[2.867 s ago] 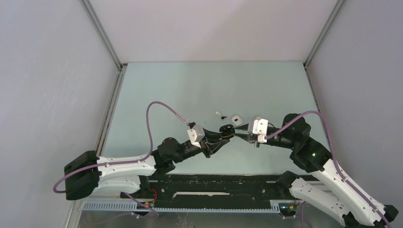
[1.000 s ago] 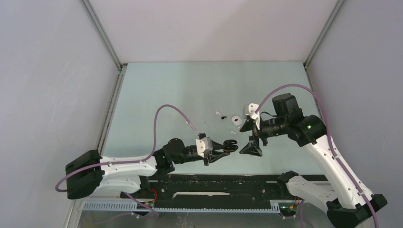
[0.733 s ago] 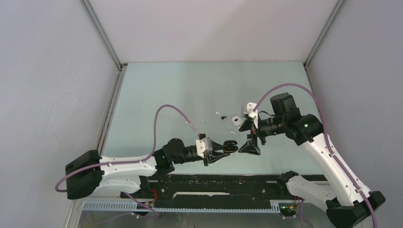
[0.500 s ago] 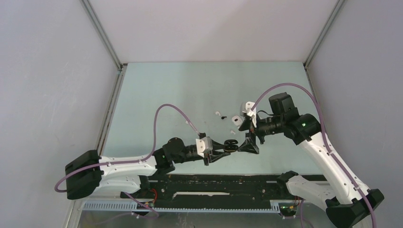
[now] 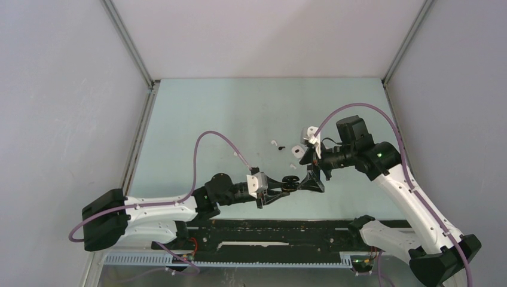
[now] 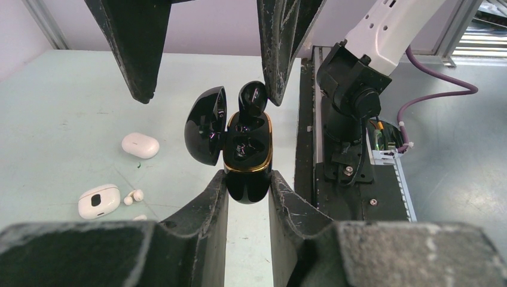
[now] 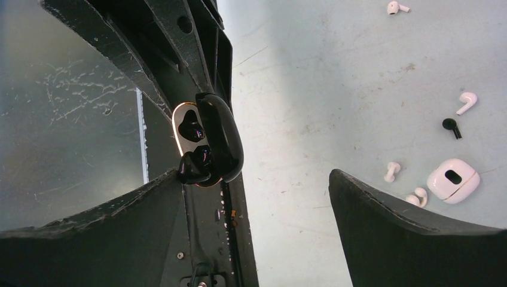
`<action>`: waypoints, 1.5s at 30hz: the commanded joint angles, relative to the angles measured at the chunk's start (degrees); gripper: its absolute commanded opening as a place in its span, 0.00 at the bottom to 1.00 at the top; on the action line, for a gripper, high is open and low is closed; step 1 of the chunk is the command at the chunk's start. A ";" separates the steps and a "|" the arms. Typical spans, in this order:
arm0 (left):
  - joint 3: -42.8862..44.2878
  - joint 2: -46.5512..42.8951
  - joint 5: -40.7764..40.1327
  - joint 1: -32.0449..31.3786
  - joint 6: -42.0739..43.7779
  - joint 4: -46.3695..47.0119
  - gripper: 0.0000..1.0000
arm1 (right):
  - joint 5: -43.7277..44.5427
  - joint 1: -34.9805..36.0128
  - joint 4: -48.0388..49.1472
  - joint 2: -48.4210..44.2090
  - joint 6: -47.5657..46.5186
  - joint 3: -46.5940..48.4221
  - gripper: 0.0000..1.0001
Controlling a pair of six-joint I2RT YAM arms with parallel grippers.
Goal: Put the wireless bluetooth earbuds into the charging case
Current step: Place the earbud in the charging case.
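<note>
My left gripper is shut on the lower body of a black charging case with a gold rim, held above the table with its lid swung open. A black earbud stands half out of one of its pockets. My right gripper is open and straddles the top of the case. One of its fingers is right against the protruding earbud. In the top view the case sits between the two grippers.
On the table lie a white case, a second white case, several white earbuds and a loose black earbud. The black base rail runs along the near edge.
My right gripper has opened, turned and moved down until its open fingers straddle the case. My left gripper has lowered the case a little.
</note>
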 commanded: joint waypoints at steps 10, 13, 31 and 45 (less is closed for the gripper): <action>2.27 -0.20 1.00 -0.34 0.33 2.28 0.00 | -1.88 -0.46 -0.74 -0.49 -2.54 0.23 0.99; 2.35 -0.29 1.06 -0.34 0.32 2.37 0.00 | -0.82 -0.49 0.41 -0.45 -1.47 -0.04 0.99; 1.88 -0.51 0.31 -0.34 -0.66 3.32 0.00 | -2.78 -0.52 0.79 0.19 0.95 -0.38 1.00; 2.31 -0.83 -0.44 -0.34 -0.65 2.46 0.00 | -9.12 -1.53 -0.27 0.88 2.40 1.87 1.00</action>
